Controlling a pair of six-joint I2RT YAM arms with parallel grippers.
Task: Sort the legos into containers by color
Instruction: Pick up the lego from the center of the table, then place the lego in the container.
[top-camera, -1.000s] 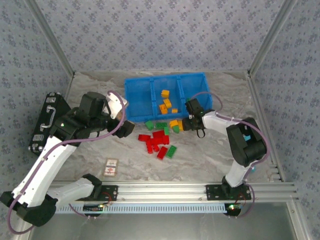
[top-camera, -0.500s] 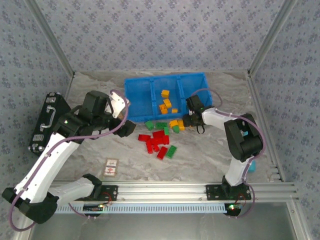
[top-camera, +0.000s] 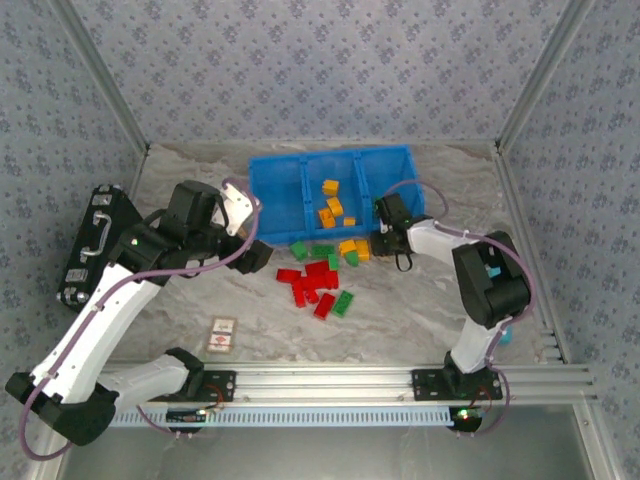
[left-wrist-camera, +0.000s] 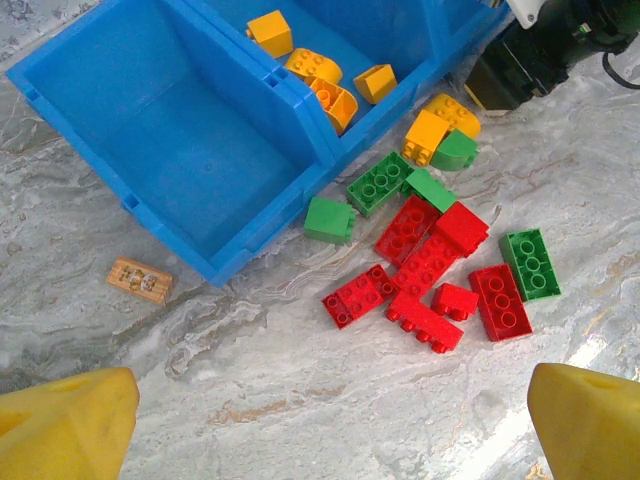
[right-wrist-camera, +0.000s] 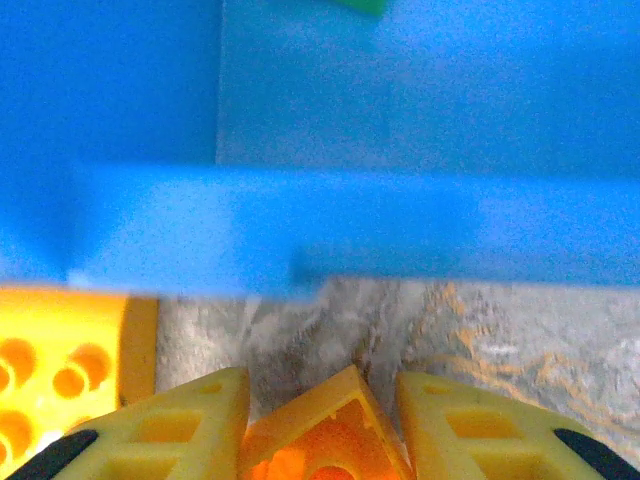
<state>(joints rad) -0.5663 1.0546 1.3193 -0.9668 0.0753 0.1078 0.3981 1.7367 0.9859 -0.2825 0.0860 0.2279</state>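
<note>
In the top external view, the bright blue three-compartment plastic bin (top-camera: 275, 200) sits toward the far side of the pale marbled surface (top-camera: 420, 310). Several orange-yellow plastic bricks (top-camera: 330, 205) already lie in its middle compartment. The loose red and green plastic bricks (top-camera: 312, 285) are scattered just in front of its near wall. The right end effector (top-camera: 375, 240) is low at that wall, beside more orange-yellow pieces on the surface.

In the left wrist view, the left end effector (left-wrist-camera: 325, 420) hangs above the pile with its yellow fingers spread wide, holding nothing. The red bricks (left-wrist-camera: 430, 270) lie in mixed poses and mostly touching one another, most long axes running diagonally from lower left to upper right. A green eight-stud brick (left-wrist-camera: 530, 262) lies just beside them, its long axis closer to vertical in the picture.

In the right wrist view, the right end effector is pinching a small orange-yellow wedge-shaped brick (right-wrist-camera: 320, 440), one finger against each side, just before the blue wall. Its peak points toward that wall. Its long axis cannot be told, since the frame cuts it off.

These pieces are probably light, rigid and glossy, so somewhat slick. The flat parallel sides across the short width look like the safest hold. A grip on a sloped face would likely squeeze a wedge out.
</note>
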